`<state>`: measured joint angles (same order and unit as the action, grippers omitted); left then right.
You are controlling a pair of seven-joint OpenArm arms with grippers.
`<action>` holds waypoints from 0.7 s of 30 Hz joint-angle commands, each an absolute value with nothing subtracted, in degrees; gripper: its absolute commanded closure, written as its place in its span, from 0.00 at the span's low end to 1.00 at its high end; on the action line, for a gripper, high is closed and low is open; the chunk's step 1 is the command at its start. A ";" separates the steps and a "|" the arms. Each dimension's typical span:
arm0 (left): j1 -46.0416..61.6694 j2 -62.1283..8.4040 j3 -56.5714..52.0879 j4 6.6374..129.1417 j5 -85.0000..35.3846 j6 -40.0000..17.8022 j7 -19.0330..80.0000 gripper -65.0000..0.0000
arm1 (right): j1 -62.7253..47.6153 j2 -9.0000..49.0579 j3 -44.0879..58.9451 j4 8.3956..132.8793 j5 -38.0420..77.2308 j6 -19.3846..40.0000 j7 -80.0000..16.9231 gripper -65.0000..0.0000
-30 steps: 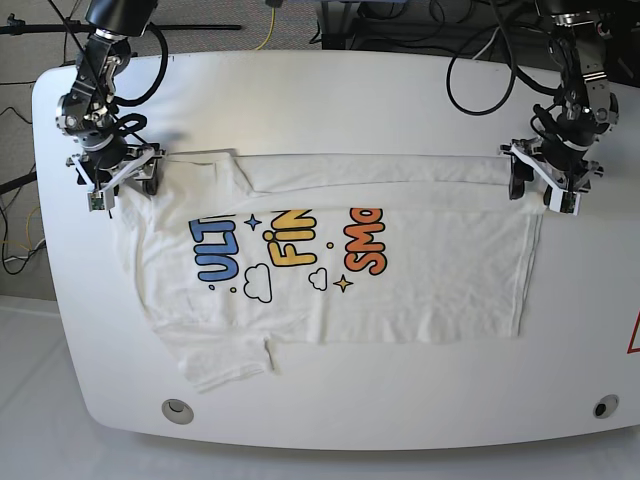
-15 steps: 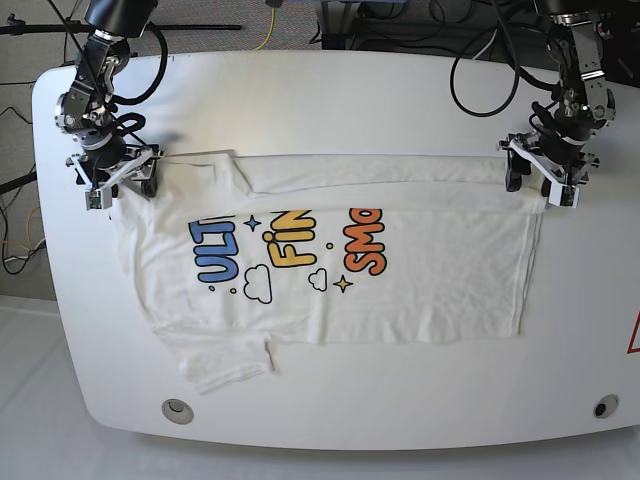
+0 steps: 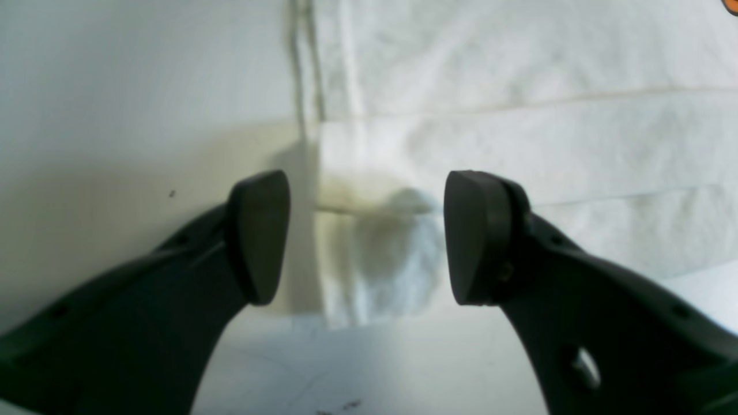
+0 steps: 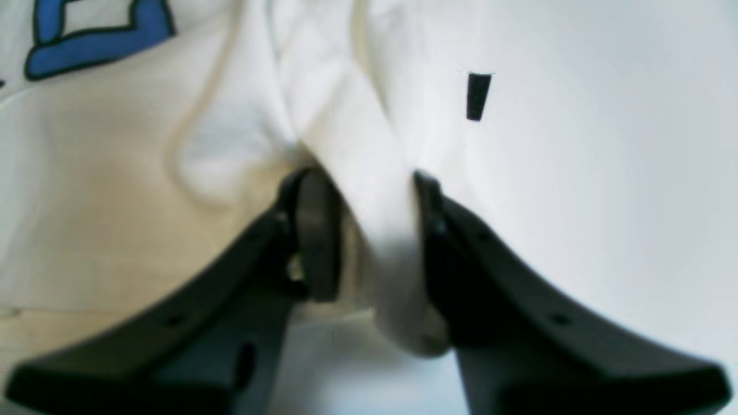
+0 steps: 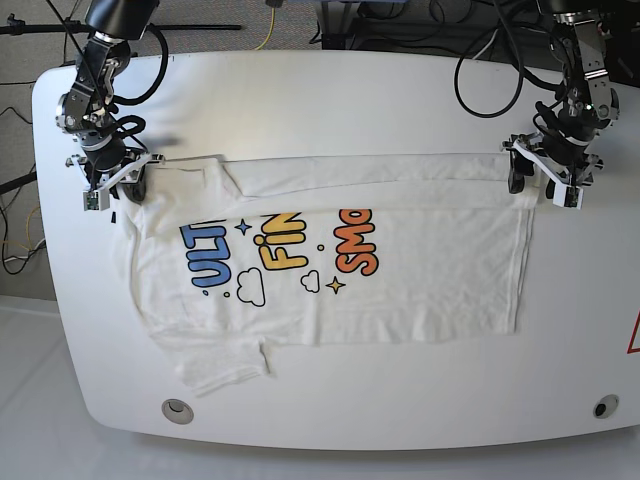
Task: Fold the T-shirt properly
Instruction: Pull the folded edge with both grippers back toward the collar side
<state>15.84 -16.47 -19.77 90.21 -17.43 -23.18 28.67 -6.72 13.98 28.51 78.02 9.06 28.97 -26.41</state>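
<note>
Now that my right hand (image 4: 363, 242) has clamped on the T-shirt (image 5: 400, 270) at upper left, the cloth has shifted; my left hand (image 3: 366, 236) gapes apart, gripping nothing.

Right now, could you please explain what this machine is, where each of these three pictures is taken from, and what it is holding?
This is a robot with two arms at a white table. The wide picture looks down from above. The other two come from small cameras on the wrists, looking out between each hand's dark fingers.

A large white short-sleeved T-shirt with colourful cartoon lettering lies spread on the table, its far edge folded over into a long band.

The right hand, on the left of the overhead view, has closed on a bunch of the shirt's fabric, which its wrist picture shows pinched between the fingers.

The left hand, on the right of that view, is open over the shirt's other corner and holds nothing.
</note>
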 commanded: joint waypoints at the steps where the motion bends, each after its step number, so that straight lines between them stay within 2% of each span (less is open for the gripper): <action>1: 15.15 -17.18 -20.21 88.85 -18.53 -23.41 28.11 0.40 | -6.92 14.19 28.55 78.69 7.96 29.17 -29.90 0.79; 4: 14.83 -17.15 -20.22 85.65 -18.81 -23.51 28.94 0.50 | -7.11 14.14 28.52 79.11 8.09 29.16 -30.36 0.78; 6: 14.64 -17.13 -20.21 84.14 -18.86 -23.54 29.34 0.61 | -7.16 14.08 28.52 79.32 8.14 29.18 -30.61 0.78; 8: 14.26 -17.15 -20.28 82.82 -18.82 -23.61 30.08 0.74 | -7.15 14.04 28.53 79.44 8.21 29.18 -30.70 0.80; 11: 13.95 -17.14 -19.99 81.00 -18.56 -23.62 31.52 0.98 | -7.10 14.11 28.57 79.23 8.42 29.15 -30.38 0.86; 16: 14.16 -17.11 -19.74 80.64 -18.41 -23.91 32.51 1.00 | -7.45 14.19 28.72 78.75 8.65 29.16 -30.01 0.97; 21: 14.78 -17.10 -19.55 81.26 -18.35 -24.03 32.83 1.00 | -8.37 14.16 29.06 79.42 8.90 29.17 -29.94 1.00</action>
